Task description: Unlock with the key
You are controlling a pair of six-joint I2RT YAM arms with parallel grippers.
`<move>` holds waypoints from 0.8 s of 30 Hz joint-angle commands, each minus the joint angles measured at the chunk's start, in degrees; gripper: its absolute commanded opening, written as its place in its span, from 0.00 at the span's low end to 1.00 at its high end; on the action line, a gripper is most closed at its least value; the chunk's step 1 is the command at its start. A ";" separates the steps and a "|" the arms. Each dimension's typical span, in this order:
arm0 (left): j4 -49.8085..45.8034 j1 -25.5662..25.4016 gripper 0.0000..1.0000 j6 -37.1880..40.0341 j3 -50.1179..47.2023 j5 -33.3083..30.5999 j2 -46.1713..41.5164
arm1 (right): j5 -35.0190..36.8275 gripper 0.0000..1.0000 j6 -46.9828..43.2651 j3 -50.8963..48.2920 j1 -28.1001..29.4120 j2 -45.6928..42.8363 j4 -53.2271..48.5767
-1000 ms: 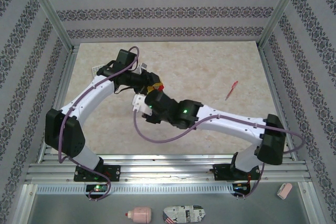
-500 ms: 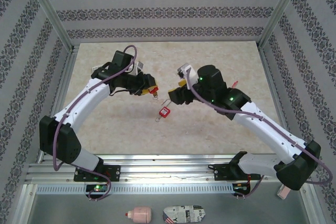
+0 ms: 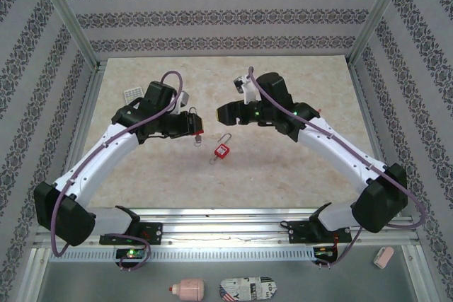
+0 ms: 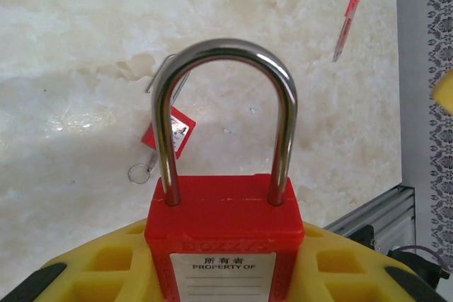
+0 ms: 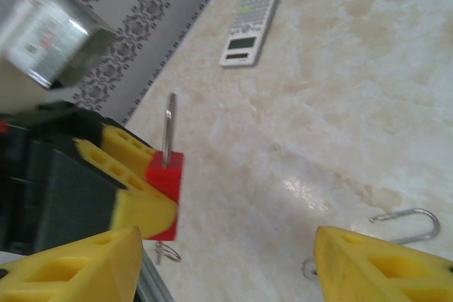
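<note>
**Here, the key turn is the weak point**

The left gripper (image 3: 192, 127) is pinching the red padlock (image 4: 223, 213) by its body. The shackle (image 4: 225, 97) points up, across the fingers, and both legs are seated in the body, so I judge it locked. The padlock hangs above the table (image 3: 297, 175), left of centre. The right gripper (image 3: 221, 113) sits just to the right of it and apart from it, with its fingers spread wide and nothing between them. In the right wrist view a small ring (image 5: 168, 252) dangles under the held padlock. It may belong to the key, but I cannot tell whether a key is seated in the keyhole.

Several things could go wrong from here:

- **Missed grasp.** The key end is small and sits on the underside of the lock. If the wide-spread right fingers close slightly off line, they may catch the dangling ring or the lock body instead of the key.
- **Lock twisting in the grip.** The left fingers clamp only the flat faces of the body. Torque from turning a key could rotate the whole padlock between the pads, so the cylinder never turns.
- **Dropping it.** A push or pull along the key's axis could slide the padlock out of the pinch and onto the table.
- **Wrong target.** A second red padlock (image 3: 222, 150) lies on the table on the near side of the gap between the two grippers. It looks much alike and could draw the right arm down to it.
- **Arms colliding.** The two wrists are already close together, so a careless approach could knock one against the other.
</note>
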 commanded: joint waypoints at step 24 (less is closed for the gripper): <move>28.17 2.06 0.00 -20.39 -8.29 11.69 -4.25 | -10.07 0.50 7.00 -12.06 3.88 1.66 22.35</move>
